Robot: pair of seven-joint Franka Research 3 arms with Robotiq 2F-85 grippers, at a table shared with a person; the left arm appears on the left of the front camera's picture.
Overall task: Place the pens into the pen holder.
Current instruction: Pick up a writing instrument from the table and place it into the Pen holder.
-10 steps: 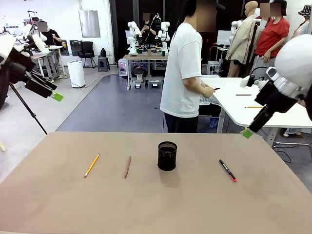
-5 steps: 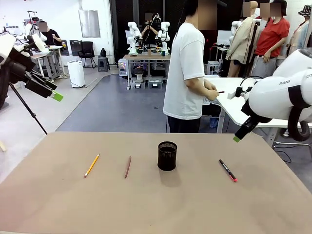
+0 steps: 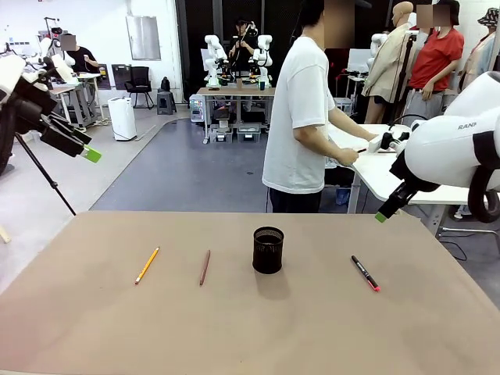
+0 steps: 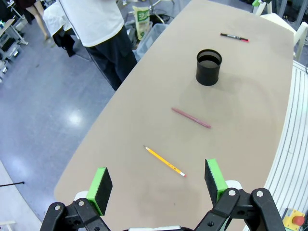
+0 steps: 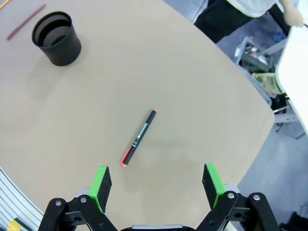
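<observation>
On right arm [image 3: 445, 152], lettering "RAN"

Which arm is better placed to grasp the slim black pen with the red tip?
Right. The right gripper, open, faces that pen; the left gripper, also open, faces the slim yellow pencil left of the black mesh cup.

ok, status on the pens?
Left pincer, right pincer open, empty, raised. Yellow pencil, brown pencil, red-tipped pen lying flat; holder upright, empty. Person beyond far edge, turned aside.
</observation>
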